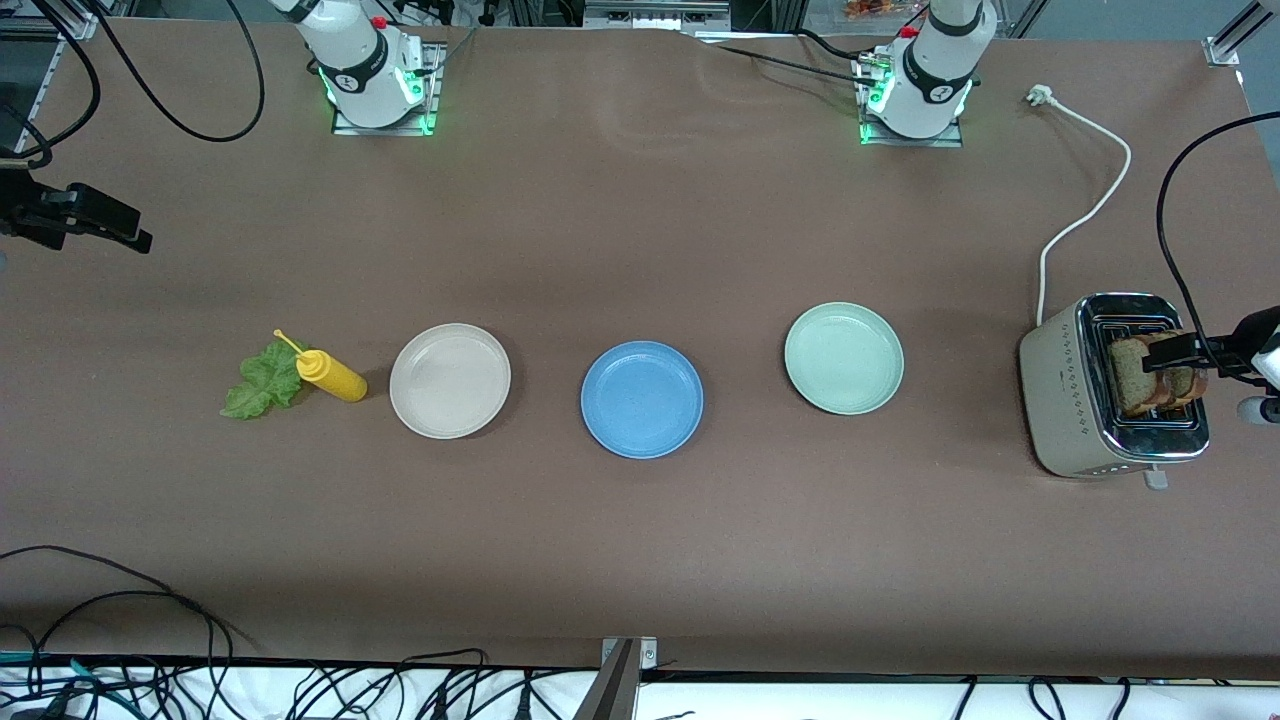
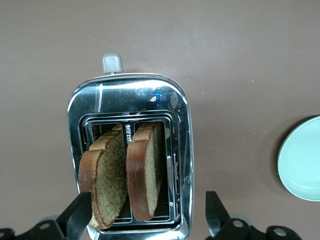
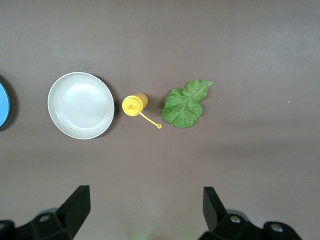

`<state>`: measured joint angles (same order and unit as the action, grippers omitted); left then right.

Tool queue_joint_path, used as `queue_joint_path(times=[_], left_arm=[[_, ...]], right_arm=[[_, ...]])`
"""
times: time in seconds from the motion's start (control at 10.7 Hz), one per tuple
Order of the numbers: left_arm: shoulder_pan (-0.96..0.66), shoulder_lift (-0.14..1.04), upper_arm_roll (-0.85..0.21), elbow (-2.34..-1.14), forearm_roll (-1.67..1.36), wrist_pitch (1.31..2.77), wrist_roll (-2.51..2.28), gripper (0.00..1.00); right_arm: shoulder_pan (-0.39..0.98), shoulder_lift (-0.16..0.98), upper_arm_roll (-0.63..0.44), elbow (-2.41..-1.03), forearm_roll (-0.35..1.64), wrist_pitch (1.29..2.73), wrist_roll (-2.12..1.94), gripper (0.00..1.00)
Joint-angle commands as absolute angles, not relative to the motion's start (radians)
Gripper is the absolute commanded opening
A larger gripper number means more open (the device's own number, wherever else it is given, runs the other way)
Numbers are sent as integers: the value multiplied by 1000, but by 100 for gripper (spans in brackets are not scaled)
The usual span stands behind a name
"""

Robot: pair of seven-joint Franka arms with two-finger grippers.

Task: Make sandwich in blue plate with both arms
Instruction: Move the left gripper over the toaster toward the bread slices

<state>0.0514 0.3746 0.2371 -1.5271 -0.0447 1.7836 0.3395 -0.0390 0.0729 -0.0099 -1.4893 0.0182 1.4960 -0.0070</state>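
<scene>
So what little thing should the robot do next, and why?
Probably lower the open left gripper onto a bread slice in the toaster and close. It hangs right above them, and the blue plate holds nothing yet.

Three plates in a row: blue plate (image 1: 641, 399) between the other two (image 1: 450, 380) (image 1: 843, 357). Bottle (image 1: 335, 375) and lettuce (image 1: 262, 380) beside the row at right arm's end. Toaster (image 1: 1075, 400) at left arm's end, two bread slices (image 2: 125, 175) in its slots.
</scene>
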Motion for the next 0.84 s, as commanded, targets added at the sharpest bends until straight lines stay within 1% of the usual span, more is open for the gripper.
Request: queue_joint_path(times=[0.0, 0.19, 0.74], left_arm=[[55, 382, 241, -1554, -35, 1837, 364, 100], [66, 382, 241, -1598, -35, 1897, 379, 100], [64, 387, 242, -1611, -32, 1896, 367, 100]], right_arm=[[-46, 77, -8, -1470, 5, 1493, -34, 100], [-44, 77, -9, -1470, 9, 1490, -35, 100], [-38, 71, -2, -1466, 12, 1480, -21, 100]])
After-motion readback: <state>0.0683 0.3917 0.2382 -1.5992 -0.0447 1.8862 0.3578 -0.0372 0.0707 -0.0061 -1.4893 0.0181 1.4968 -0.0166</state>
